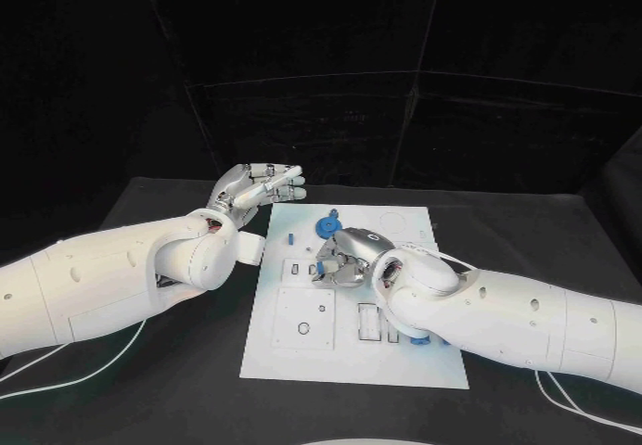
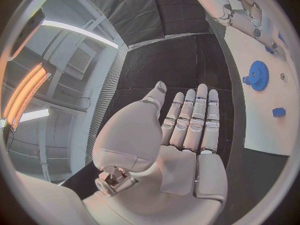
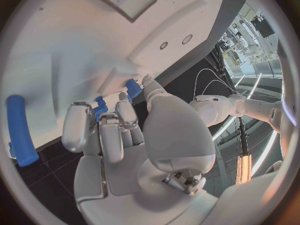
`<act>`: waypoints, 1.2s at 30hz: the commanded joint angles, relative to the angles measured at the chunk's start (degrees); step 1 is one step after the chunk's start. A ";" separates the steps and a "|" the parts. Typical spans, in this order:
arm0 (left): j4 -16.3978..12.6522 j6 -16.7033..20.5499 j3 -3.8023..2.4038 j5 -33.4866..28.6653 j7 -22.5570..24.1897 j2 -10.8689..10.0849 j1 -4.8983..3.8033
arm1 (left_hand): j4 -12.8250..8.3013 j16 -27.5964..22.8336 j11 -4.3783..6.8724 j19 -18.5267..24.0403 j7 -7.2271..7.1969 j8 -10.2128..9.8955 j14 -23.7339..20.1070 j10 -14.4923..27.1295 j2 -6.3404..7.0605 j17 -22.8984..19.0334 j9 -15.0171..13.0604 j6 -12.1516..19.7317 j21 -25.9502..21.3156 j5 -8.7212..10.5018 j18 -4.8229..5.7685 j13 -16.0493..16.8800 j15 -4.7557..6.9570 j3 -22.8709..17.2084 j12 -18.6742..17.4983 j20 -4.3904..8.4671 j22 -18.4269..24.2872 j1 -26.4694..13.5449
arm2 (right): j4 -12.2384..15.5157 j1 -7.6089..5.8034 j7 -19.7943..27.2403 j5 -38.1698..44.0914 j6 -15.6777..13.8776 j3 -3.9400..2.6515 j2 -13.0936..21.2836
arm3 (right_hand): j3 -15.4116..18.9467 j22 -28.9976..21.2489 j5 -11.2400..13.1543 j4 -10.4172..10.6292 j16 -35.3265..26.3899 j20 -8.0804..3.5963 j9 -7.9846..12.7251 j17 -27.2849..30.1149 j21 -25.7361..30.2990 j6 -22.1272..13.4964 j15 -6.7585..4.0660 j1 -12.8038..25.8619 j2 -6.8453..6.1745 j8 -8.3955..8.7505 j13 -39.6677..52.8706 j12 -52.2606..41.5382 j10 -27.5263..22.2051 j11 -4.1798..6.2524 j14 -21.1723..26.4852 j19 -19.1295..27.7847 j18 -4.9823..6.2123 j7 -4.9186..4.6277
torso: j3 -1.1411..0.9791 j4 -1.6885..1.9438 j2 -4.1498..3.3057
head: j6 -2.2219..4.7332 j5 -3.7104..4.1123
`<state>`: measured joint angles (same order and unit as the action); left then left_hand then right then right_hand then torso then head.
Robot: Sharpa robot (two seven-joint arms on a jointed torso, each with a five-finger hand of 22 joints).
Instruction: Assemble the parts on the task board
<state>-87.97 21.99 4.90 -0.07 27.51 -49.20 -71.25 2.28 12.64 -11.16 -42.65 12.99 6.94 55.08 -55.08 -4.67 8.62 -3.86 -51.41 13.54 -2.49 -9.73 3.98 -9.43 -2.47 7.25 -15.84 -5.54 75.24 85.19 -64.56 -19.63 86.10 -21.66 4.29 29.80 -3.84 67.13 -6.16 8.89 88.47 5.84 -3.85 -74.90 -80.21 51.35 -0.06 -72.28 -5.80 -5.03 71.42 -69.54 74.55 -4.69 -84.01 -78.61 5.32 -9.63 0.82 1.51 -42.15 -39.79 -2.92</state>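
Fingers (image 3: 100, 135) of your right hand (image 1: 351, 260) were curled down over the middle of the task board (image 1: 402, 366). In the right wrist view two small blue parts (image 3: 132, 88) showed just past the fingertips, against the white plate. I could not tell whether the hand pinched one of them or only touched it, because the fingers hid the contact.

Your left hand (image 1: 254, 192) was released: the fingers were straight and side by side, nothing was in them, and the hand hung above the black table (image 1: 160, 199) just beside the far left corner of the board.

On the board, a blue gear (image 1: 326, 228) lay beyond the right hand, toward the far edge; the left wrist view showed it too, with a small blue block (image 2: 279, 112) near it. A long blue bar (image 3: 20, 130) lay at the near right edge of the board, next to your right forearm.

I judged that the step in hand was to seat a small part in the middle of the board, and that the assembly was not far along, since several pieces were loose. The next move probably called for slow pressure straight down with the right hand, and you should have checked that the part was aligned with its hole before you pushed.
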 commanded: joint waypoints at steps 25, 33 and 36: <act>-0.52 -0.03 -0.05 18.10 -20.07 -2.43 -0.17 | 3.61 68.65 10.06 -37.57 -7.85 4.61 33.28 -21.86 1.19 70.50 -5.63 -11.79 44.74 -1.29 2.43 12.62 12.08 4.93 12.46 13.15 -37.54 -6.08 | 12.72 -5.27 18.85 -21.27 -4.73 -2.28 14.99 | 7.21 -2.86 -1.94 2.50 -1.34 0.96 -0.22 -10.35 1.64 -2.60 0.81 -4.98 2.82 -2.22 0.53 -1.90 -0.15 -0.52 -4.74 1.34 -0.27 -0.54 | 0.03 -0.13 0.37 | 1.49 0.20; -0.89 -10.99 -0.06 34.72 -40.22 -2.26 -1.88 | 6.00 77.36 11.02 -37.46 -8.73 11.92 34.92 -20.02 0.17 81.38 -16.39 -9.32 60.72 -0.35 4.80 47.79 12.89 6.97 47.72 13.17 -57.41 -9.28 | 11.60 -7.95 19.28 -28.23 -3.68 -3.53 18.97 | 7.93 -3.94 -2.41 2.67 -2.13 0.87 -0.22 -9.21 2.29 -2.63 0.70 -5.48 3.62 -2.74 0.31 -1.84 -0.29 -0.42 -4.40 1.85 -0.08 -0.45 | -0.15 -0.20 1.78 | 1.07 0.31; -0.41 -14.54 -0.06 41.55 -46.26 -1.09 -2.81 | 7.98 77.36 11.19 -37.70 -8.65 13.07 34.92 -19.38 -0.11 81.38 -18.60 -8.26 62.18 -0.45 5.03 51.17 12.87 8.72 50.86 13.10 -59.44 -11.32 | 10.36 -8.39 19.44 -29.39 -4.12 -3.69 19.69 | 8.28 -4.11 -2.85 2.50 -2.19 0.83 -0.14 -9.17 2.42 -3.06 0.68 -5.96 3.71 -2.76 0.18 -1.78 -0.37 -0.43 -4.39 1.89 -0.06 -0.49 | -0.15 -0.08 2.23 | 1.04 0.64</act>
<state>-88.46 14.83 4.91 29.34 -6.73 -50.69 -73.76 9.63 89.83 0.05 -80.30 4.36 19.76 84.16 -74.75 -4.73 74.95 -21.97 -59.93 75.36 -3.02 -5.63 54.26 3.08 6.01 57.30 -2.77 -64.48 64.45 95.93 -72.78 -1.61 61.24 -26.62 0.68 49.35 4.12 63.09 -8.68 11.34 86.53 6.55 -4.05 -74.93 -77.99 48.62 0.41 -77.55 -2.05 -7.48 71.65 -71.56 74.51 -5.21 -83.95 -77.09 5.33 -10.37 0.72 1.34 -40.59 -38.67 -2.45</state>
